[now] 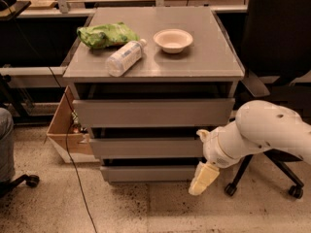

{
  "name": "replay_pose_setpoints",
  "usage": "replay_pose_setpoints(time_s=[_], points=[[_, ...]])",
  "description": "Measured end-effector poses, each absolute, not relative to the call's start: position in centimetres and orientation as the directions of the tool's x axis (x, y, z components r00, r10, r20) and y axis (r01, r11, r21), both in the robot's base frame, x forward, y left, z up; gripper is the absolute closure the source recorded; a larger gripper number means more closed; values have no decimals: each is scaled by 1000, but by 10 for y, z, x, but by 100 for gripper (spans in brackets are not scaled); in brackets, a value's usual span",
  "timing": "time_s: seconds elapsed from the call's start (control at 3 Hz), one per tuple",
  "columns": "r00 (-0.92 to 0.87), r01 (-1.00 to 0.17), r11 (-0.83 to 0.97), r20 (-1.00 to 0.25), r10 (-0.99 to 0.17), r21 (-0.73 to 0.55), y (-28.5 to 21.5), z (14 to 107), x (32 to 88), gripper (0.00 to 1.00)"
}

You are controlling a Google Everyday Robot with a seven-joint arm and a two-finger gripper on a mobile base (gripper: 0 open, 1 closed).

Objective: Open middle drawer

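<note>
The middle drawer (146, 147) shows a plain, flat grey front with no handle. It sits below the counter (209, 57), between a taller drawer front (153, 111) and a shorter drawer front (146, 173). The tool (202, 179) hangs just off its right end, slightly lower, pointing at the floor. It is spread.
</note>
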State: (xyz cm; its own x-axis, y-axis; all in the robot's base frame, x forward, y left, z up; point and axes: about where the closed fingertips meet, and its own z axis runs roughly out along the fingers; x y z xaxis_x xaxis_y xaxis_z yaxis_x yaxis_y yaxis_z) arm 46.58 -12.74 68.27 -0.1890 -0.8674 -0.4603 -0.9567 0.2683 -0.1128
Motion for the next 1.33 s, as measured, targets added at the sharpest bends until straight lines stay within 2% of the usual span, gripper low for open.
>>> replay_pose_setpoints(time_s=[0.67, 1.33], points=[[-205, -955, 280, -471, -858, -94, -80, 594, 513, 0], [-208, -946, 304, -508, -835, -111, -59, 516, 562, 0]])
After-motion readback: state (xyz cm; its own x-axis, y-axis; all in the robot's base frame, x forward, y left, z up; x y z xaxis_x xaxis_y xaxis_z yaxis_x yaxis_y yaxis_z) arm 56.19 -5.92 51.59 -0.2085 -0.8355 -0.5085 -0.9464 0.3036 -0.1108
